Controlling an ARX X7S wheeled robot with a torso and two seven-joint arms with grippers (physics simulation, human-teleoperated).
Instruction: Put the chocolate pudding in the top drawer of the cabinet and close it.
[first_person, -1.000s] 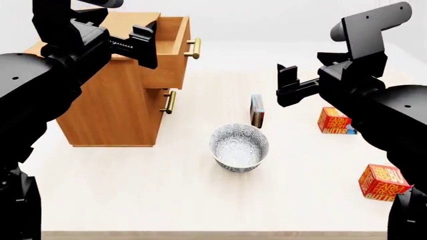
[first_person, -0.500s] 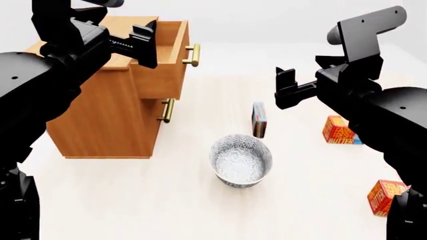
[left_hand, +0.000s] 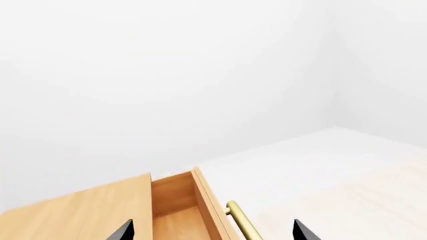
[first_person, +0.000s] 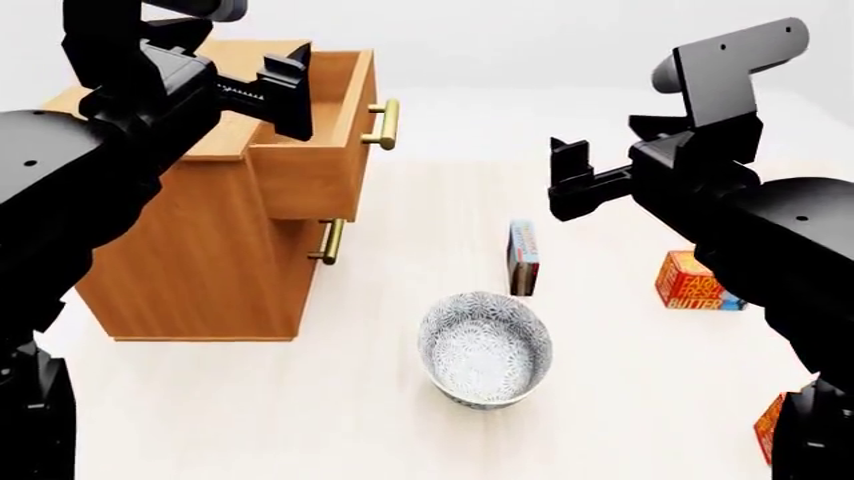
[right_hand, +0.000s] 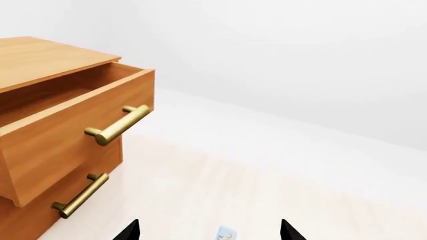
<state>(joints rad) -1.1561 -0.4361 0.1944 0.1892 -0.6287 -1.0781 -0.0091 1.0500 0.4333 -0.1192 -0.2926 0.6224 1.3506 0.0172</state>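
Note:
The chocolate pudding (first_person: 522, 257) stands on edge on the table, beyond the bowl; its light blue edge shows in the right wrist view (right_hand: 225, 234). The cabinet (first_person: 200, 250) stands at the left with its top drawer (first_person: 320, 150) pulled open and empty as far as it shows; the drawer also shows in the left wrist view (left_hand: 175, 210) and the right wrist view (right_hand: 67, 130). My left gripper (first_person: 287, 95) is open and empty, high over the open drawer (left_hand: 212, 235). My right gripper (first_person: 570, 180) is open and empty, above and just right of the pudding (right_hand: 210, 234).
A patterned grey bowl (first_person: 485, 348) sits in front of the pudding. One red-orange butter box (first_person: 691, 281) lies at the right, another (first_person: 770, 428) at the lower right edge. The lower drawer's brass handle (first_person: 328, 241) faces the bowl.
The head view has shifted: the cabinet, bowl and pudding have slid lower and look closer, and the near butter box is almost out of view. Both grippers stay open in the same pose.

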